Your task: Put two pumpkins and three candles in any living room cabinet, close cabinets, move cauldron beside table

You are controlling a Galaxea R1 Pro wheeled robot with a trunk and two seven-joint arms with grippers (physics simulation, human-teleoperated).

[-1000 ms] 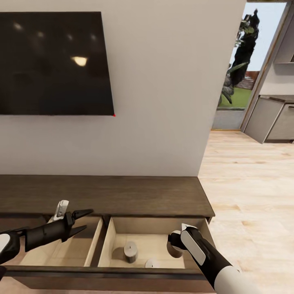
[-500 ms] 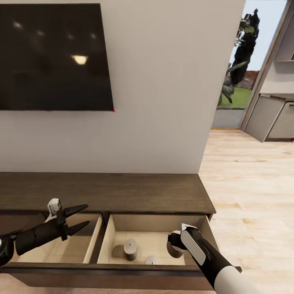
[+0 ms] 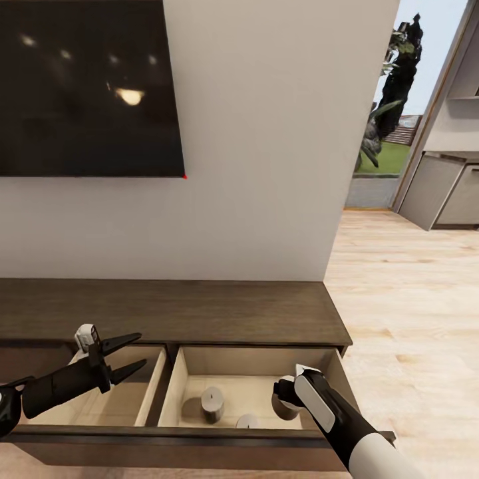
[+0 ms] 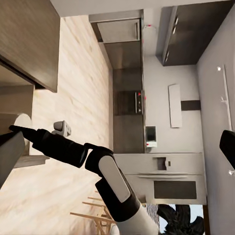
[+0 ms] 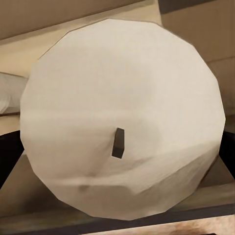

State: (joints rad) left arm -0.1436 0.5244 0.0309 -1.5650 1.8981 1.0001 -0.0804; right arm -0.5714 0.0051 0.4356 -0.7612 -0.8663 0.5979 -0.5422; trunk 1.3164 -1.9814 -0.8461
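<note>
The long dark brown cabinet point(image 3: 199, 313) stands against the wall with two drawers pulled out. In the right drawer point(image 3: 259, 362) two pale candles stand side by side: one point(image 3: 213, 404) further back, one point(image 3: 247, 421) near the front. My right gripper point(image 3: 286, 404) reaches down into that drawer's right side, shut on a third candle point(image 5: 122, 112). In the right wrist view the gripper point(image 5: 117, 147) has that candle's round top and wick between its dark fingers. My left gripper point(image 3: 133, 354) hangs open over the left drawer point(image 3: 150, 392), holding nothing. No pumpkins or cauldron in view.
A large black TV point(image 3: 86, 86) hangs on the wall above the cabinet. To the right, pale wood floor point(image 3: 412, 319) runs to a doorway with grey kitchen units point(image 3: 446, 199). The left wrist view looks across the right arm point(image 4: 107, 171) to the kitchen.
The head camera has tilted slightly, shifting the whole picture up. My left gripper has drawn back a little to the left, still open. The right gripper and candles have not moved.
</note>
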